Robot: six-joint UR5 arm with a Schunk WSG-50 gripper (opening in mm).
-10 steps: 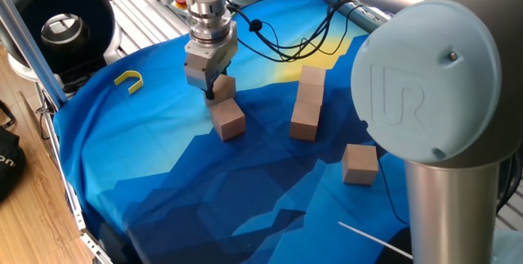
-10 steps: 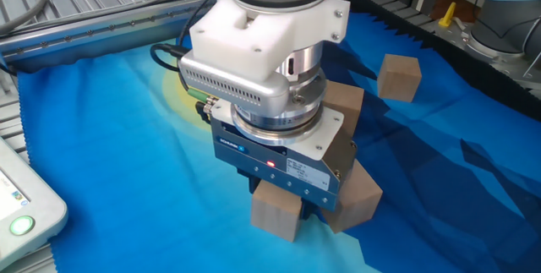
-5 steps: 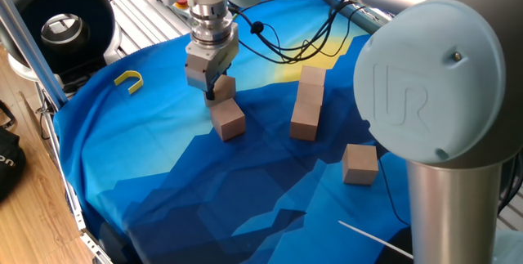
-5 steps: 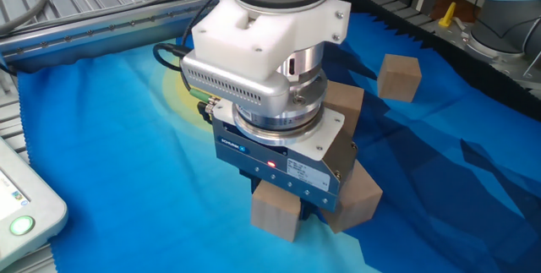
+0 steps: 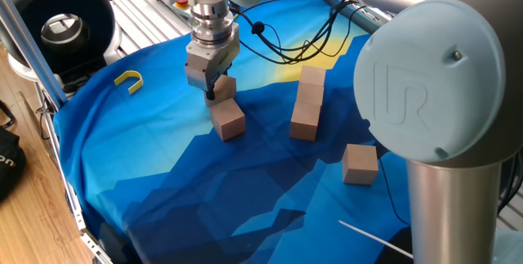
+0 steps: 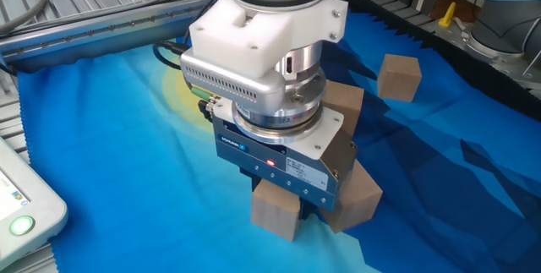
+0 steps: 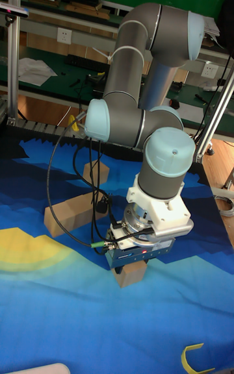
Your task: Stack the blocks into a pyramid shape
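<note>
Blue cloth (image 5: 163, 182) open at near edge | hand (image 5: 210, 94) down over block (image 6: 276, 211), grip unclear

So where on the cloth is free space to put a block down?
Bare cloth lies between the yellow U-shaped piece and the gripper, and in front of the lone block near the table's front edge. It is crowded around the gripper, where two blocks sit close, and by the block row.

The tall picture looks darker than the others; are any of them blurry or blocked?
Tall fixed view: dim background, hand lit, sharp. One fixed view: the arm's big grey joint looms close, hiding the table's right. Other fixed view: the hand's body covers most blocks.
</note>
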